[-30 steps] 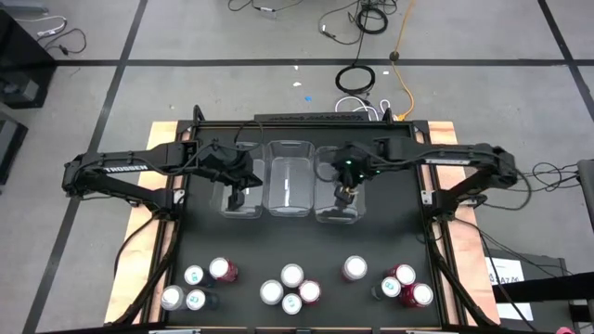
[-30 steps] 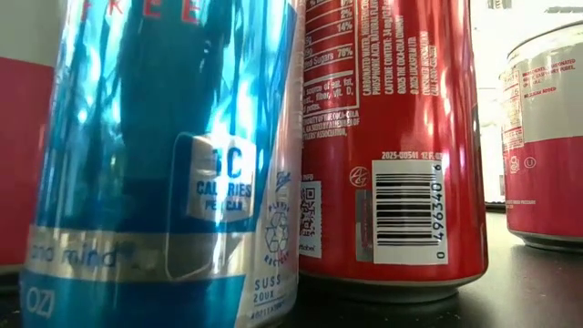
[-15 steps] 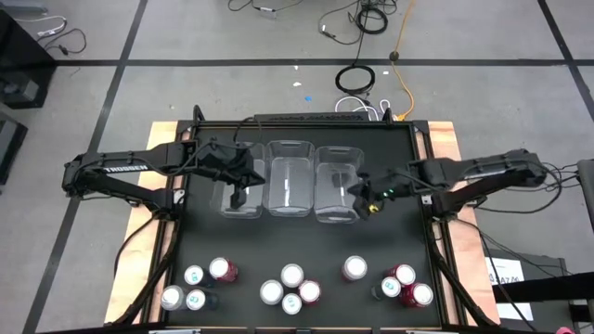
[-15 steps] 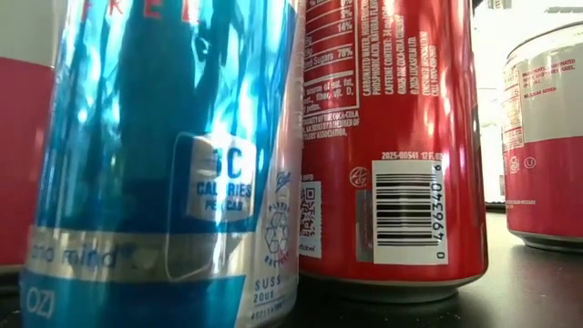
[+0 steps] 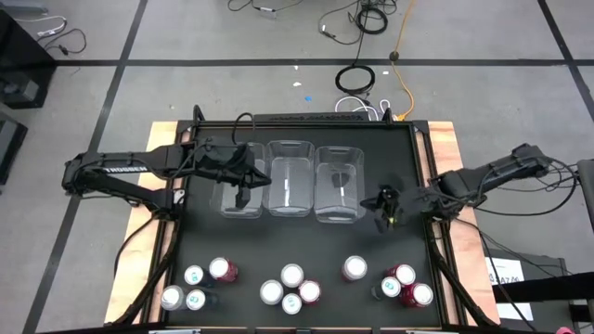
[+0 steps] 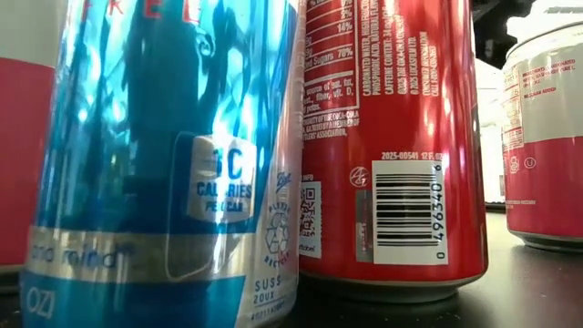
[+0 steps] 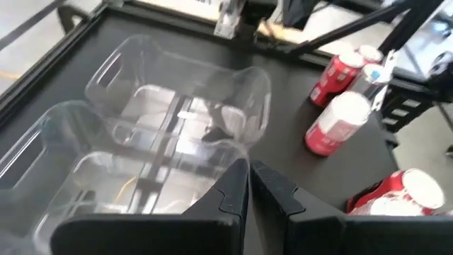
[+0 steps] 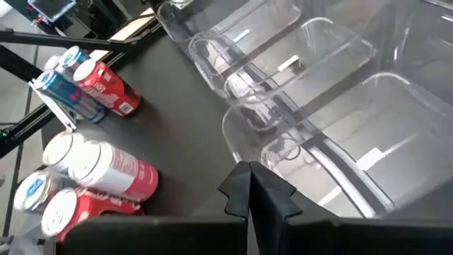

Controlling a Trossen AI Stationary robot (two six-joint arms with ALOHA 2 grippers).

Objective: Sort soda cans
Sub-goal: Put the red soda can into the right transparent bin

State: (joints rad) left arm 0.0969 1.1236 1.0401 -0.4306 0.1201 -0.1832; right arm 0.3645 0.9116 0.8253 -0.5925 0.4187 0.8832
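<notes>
Apparently nothing sorted yet: three clear bins at frame centre look empty, all soda cans standing along the desk's lower edge. Left hand over the leftmost bin and right hand right of the bins, both pinched closed, holding nothing.

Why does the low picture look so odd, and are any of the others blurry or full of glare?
Low view: the camera sits right against a shiny silver-blue soda can and a glossy red soda can, so they fill the frame, with bright reflections on both. Left wrist view: soft and blurred, with glare on the clear plastic bins. High view: evenly lit.
</notes>
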